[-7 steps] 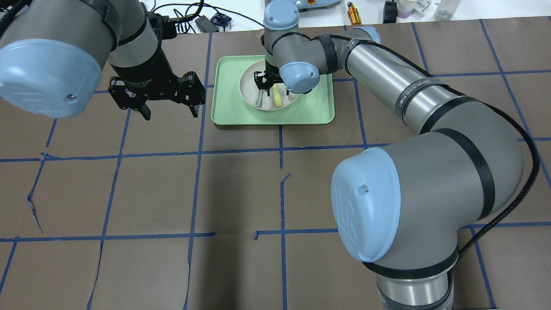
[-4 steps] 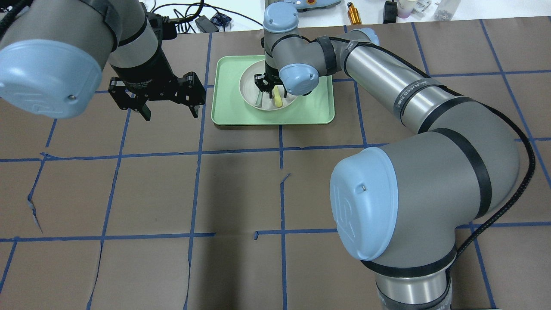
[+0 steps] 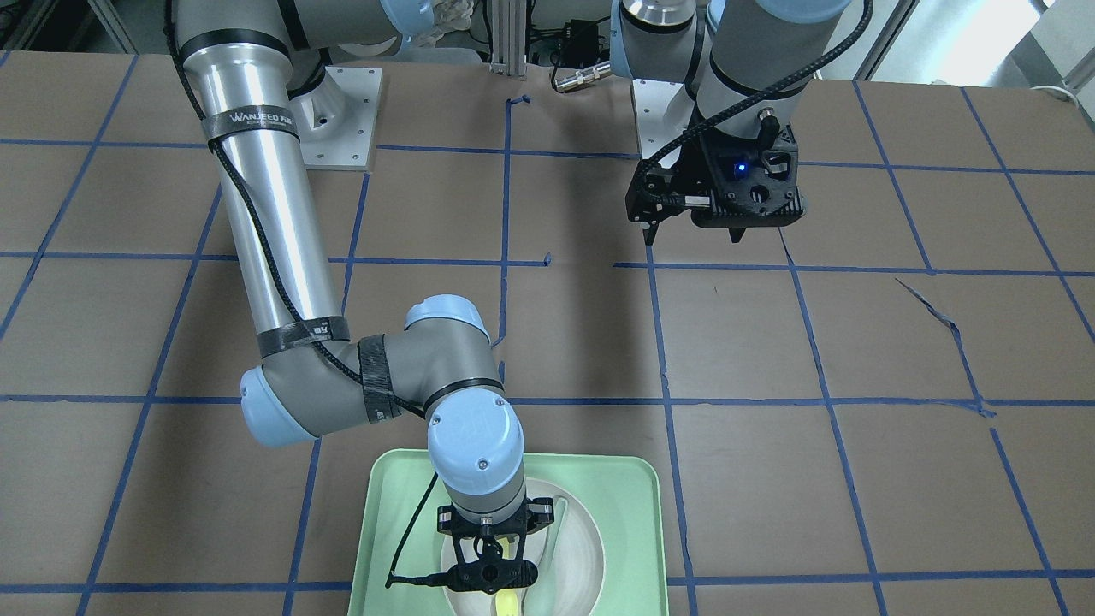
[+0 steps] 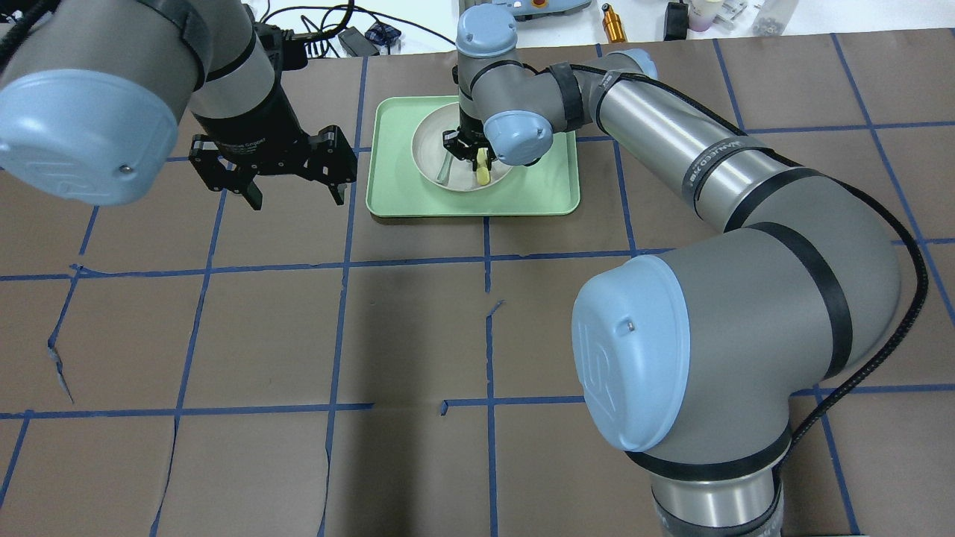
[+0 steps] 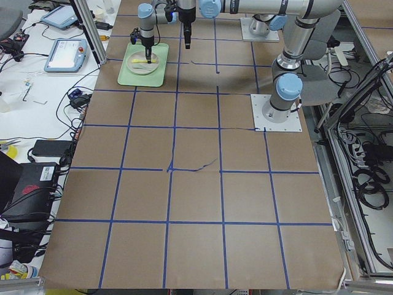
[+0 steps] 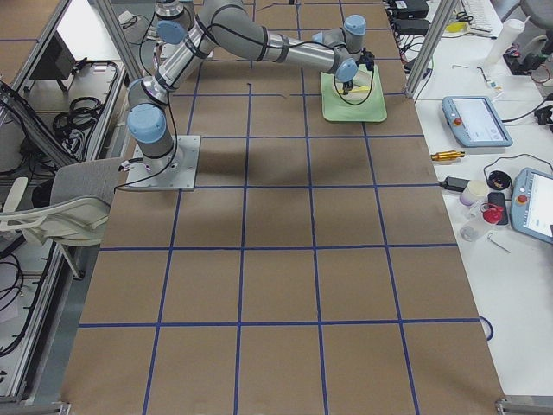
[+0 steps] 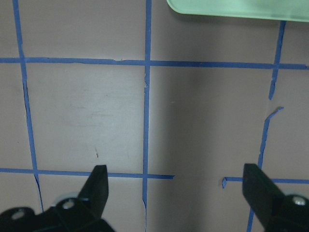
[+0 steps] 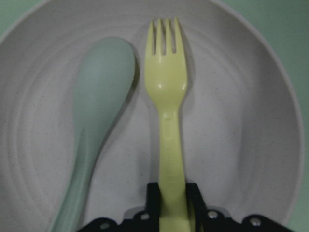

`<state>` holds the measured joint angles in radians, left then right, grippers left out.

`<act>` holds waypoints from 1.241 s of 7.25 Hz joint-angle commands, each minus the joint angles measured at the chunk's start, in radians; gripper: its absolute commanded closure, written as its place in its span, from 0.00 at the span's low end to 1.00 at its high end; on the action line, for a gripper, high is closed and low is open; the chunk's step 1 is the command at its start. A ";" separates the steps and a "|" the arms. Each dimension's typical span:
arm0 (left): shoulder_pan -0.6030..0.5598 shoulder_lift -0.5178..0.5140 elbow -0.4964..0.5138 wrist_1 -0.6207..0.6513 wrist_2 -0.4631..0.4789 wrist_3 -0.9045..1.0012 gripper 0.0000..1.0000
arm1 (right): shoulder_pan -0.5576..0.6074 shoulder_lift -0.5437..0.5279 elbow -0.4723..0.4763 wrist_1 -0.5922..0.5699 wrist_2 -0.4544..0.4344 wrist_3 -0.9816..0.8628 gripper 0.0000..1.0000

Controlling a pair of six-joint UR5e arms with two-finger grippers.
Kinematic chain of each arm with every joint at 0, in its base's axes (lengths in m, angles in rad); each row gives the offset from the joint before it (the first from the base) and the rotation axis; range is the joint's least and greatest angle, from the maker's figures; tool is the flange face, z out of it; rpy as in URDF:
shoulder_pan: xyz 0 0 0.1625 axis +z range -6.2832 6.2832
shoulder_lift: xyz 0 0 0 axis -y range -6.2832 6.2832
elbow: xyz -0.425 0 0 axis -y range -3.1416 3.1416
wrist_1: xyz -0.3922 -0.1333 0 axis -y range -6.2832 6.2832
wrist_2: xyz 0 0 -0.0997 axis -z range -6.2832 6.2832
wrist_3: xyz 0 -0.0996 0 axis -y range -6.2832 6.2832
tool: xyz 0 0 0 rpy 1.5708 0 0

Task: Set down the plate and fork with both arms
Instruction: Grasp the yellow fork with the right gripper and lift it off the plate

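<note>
One yellow fork (image 8: 166,92), handle clamped by the right gripper (image 8: 172,194), is in the white plate (image 8: 241,145) on the mint-green tray (image 4: 552,186) by the desk's (image 4: 418,335) far edge; the left gripper (image 4: 297,200) hangs, jaws spread.

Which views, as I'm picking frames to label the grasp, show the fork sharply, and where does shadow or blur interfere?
Right wrist view: fork and plate evenly lit, slightly soft, right tool cropped at the bottom edge. Overhead view: the right arm hides most of the fork. Left wrist view: a broad shadow darkens the table; left tool blurred.
</note>
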<state>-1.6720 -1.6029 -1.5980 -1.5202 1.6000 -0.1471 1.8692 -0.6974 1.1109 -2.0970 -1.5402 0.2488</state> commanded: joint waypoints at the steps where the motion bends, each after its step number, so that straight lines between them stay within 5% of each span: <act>1: 0.000 0.000 0.001 0.000 0.000 0.000 0.00 | -0.002 -0.048 0.009 0.009 -0.006 -0.032 0.94; 7: -0.002 -0.005 -0.011 0.000 0.000 -0.002 0.00 | -0.137 -0.119 0.182 -0.009 -0.003 -0.106 0.93; 9: -0.002 -0.005 -0.011 0.000 0.000 -0.002 0.00 | -0.137 -0.122 0.205 -0.009 0.000 -0.095 0.71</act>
<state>-1.6735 -1.6075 -1.6091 -1.5202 1.5999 -0.1488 1.7326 -0.8181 1.3021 -2.1053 -1.5426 0.1487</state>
